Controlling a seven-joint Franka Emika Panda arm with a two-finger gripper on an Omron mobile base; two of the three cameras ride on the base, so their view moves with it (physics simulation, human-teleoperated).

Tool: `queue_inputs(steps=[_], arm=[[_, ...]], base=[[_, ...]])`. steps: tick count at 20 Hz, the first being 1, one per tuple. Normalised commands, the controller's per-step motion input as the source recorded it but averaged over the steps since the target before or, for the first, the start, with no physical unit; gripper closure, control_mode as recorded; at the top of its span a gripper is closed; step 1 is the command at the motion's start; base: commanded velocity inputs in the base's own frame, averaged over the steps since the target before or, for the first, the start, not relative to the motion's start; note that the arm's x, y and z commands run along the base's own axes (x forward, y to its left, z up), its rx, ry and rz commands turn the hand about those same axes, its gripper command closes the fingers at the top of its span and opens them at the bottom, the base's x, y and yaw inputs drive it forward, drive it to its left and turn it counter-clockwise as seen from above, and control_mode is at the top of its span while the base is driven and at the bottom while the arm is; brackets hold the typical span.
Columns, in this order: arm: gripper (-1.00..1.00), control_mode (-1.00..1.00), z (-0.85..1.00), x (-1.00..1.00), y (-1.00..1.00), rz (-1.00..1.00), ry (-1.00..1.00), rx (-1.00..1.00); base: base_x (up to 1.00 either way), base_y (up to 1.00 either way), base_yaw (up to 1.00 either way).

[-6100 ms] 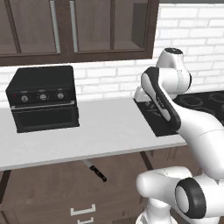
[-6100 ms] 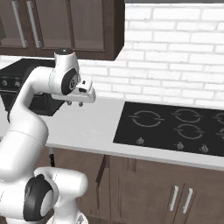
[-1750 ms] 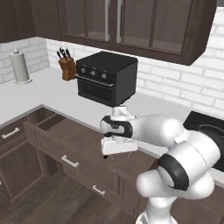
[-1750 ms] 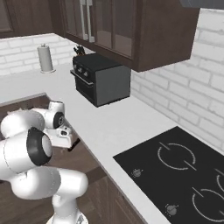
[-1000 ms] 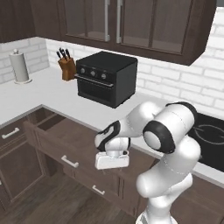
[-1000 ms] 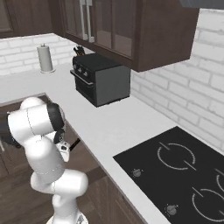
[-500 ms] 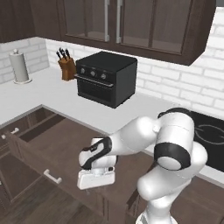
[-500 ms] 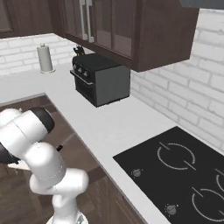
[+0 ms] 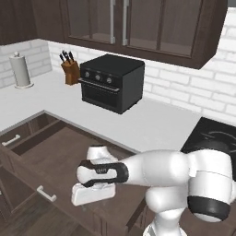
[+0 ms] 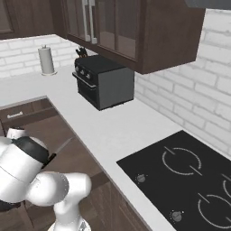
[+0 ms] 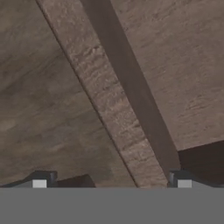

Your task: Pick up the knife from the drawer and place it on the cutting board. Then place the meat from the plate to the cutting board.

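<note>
drawer (image 9: 69, 152): dark brown, grained | oven (image 9: 110, 82): black | counter (image 9: 156, 124): pale grey

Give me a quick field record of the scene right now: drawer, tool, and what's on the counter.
drawer: wide dark brown wooden drawer, pulled open
drawer handle: silver bar on its front
tool: open, low over the drawer's front part, holding nothing
knife: not made out in the drawer
counter items: black toaster oven, brown wooden knife block, paper towel roll
stove: black cooktop set in the counter
</note>
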Motion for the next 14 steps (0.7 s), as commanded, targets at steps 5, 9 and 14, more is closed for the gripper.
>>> queue_inputs(steps=[5,9,14], arm=[[-1.00,-1.00,1.00,0.71,-0.21,-0.01,0.00,0.00],[-1.00,-1.00,0.34,1.00,-0.19,-0.10,-0.01,-0.08],[-1.00,-1.00,-0.23,0.98,0.01,-0.15,0.00,-0.19]], base=[[0.00,0.00,0.00],[0.00,0.00,0.00],[0.00,0.00,0.00]])
